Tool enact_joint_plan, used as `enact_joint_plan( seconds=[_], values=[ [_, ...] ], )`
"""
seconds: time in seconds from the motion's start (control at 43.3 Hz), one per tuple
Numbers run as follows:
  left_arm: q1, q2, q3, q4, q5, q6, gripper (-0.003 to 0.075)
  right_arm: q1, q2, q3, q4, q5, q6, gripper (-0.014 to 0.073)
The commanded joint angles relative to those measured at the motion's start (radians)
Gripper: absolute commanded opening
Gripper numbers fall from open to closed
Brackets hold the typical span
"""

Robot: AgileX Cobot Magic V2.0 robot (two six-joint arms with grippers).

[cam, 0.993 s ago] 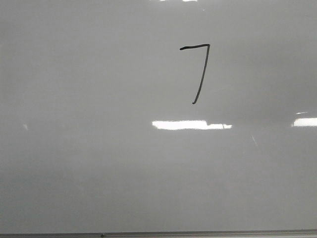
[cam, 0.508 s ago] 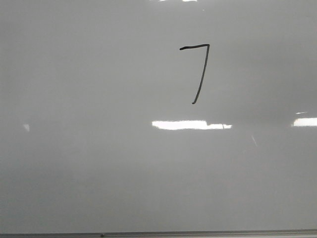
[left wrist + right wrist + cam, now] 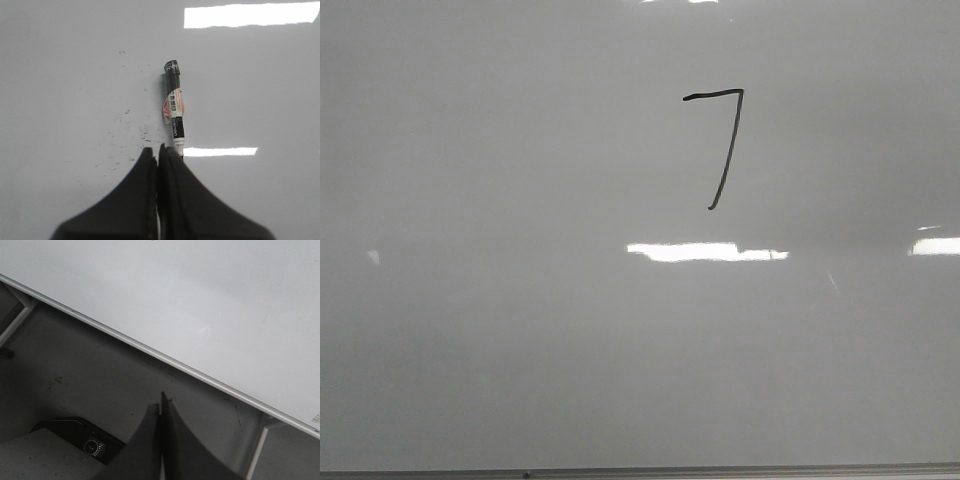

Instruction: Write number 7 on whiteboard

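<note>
A large glossy pale grey-white whiteboard (image 3: 520, 330) fills the front view, with bright rectangular light reflections across its middle and a thin grey metal edge along the near side. The number 7 (image 3: 722, 140), a thin black hand-drawn marker figure with a short top stroke and a long slightly slanted downstroke, sits on the far half of the board, a little right of centre, just beyond the widest glare patch. No arm shows in this view.

In the left wrist view the left claw (image 3: 158, 152) has its two black fingers pressed together with nothing between them. Just beside the fingertips a black-and-white marker pen with a black cap (image 3: 174, 107) lies flat on the board, its near end touching or almost touching the claw's tip. Faint dark specks dot the board surface next to the pen.

In the right wrist view the right claw (image 3: 161, 410) is likewise closed and empty, hanging over dark grey floor (image 3: 90, 375) beside the board's metal edge.
</note>
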Motion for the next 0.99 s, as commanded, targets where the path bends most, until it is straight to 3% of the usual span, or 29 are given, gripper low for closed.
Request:
enact_joint_plan(
  seconds=[0.0,0.3,0.392,0.485,0.554,0.577,0.646,0.762,0.97],
  values=[
    [0.0,-0.012,0.013,-0.01,-0.085,0.001,-0.0021,-0.004,0.007,-0.023,-0.007,-0.051,-0.004,-0.0118],
    [0.0,-0.012,0.013,-0.01,-0.085,0.001,-0.0021,-0.007,-0.004,-0.015,-0.007,-0.056,-0.004,-0.0118],
    [0.0,-0.012,0.013,-0.01,-0.085,0.001,-0.0021,-0.091,-0.044,0.015,-0.013,-0.092,-0.004,-0.0118],
    [0.0,-0.012,0.013,-0.01,-0.085,0.001,-0.0021,-0.207,-0.106,0.093,-0.018,-0.25,-0.004,-0.0118],
    [0.0,-0.012,0.013,-0.01,-0.085,0.001,-0.0021,-0.291,-0.17,0.18,-0.018,-0.416,-0.004,-0.0118],
    [0.0,-0.012,0.013,-0.01,-0.085,0.001,-0.0021,-0.346,-0.223,0.261,-0.018,-0.542,-0.004,-0.0118],
    [0.0,-0.012,0.013,-0.01,-0.085,0.001,-0.0021,-0.4,-0.288,0.366,-0.018,-0.681,-0.004,-0.0118],
    [0.0,-0.012,0.013,-0.01,-0.085,0.001,-0.0021,-0.452,-0.377,0.53,-0.017,-0.881,-0.004,-0.0118],
    [0.0,-0.012,0.013,-0.01,-0.085,0.001,-0.0021,-0.464,-0.468,0.763,-0.017,-1.098,-0.003,-0.0118]
  ],
)
